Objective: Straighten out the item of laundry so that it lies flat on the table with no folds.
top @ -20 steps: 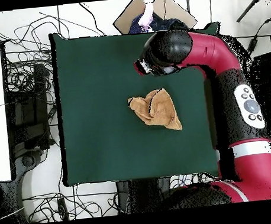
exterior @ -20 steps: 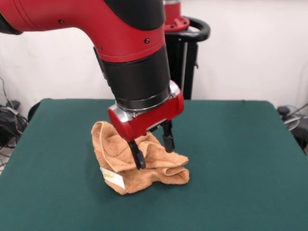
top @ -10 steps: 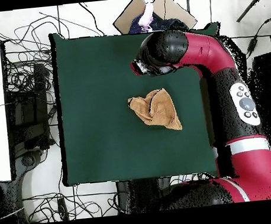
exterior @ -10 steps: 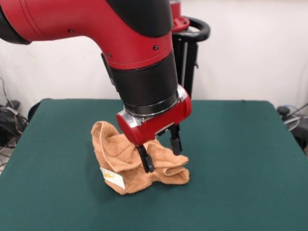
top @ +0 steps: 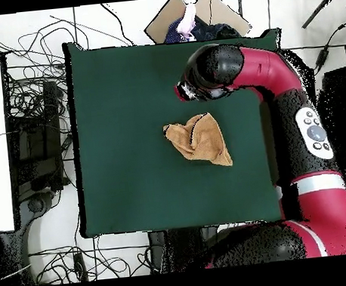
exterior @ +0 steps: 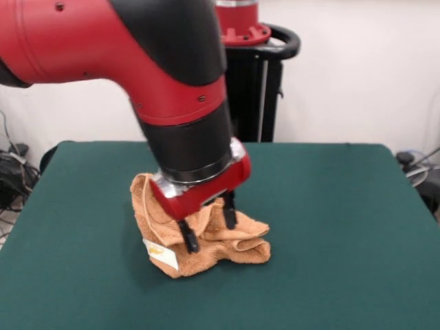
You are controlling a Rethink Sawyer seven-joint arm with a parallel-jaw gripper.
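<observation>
1. The gripper [exterior: 206, 229] has shifted left and a little lower over the last second. Its two black fingers [exterior: 187, 238] now stand spread apart beside the near edge of the towel [exterior: 206, 240], closer to the tall fold on the left than they were.
2. The fingers hold nothing. The gap between them is wide, and the tips are in the air, clear of the cloth.
3. The towel itself has not moved or changed shape in either view. It lies as a crumpled heap near the middle of the table [exterior: 344, 227], a touch toward the near side in the front view, so no straightening has been done yet.
4. My reading is that the arm is lining up a pinch on a raised fold, the first step toward pulling the cloth open.
5. The towel is orange-tan terry, thick and soft, with rounded rolls on the right and an upright flap on the left. A small white label [exterior: 160, 254] with yellow print hangs at its near left corner.
6. The table is covered in dark green, felt-like fabric, matte and flat, which looks likely to drag on terry.
7. In the overhead view the heap [top: 198, 140] reads as a rough triangle.
</observation>
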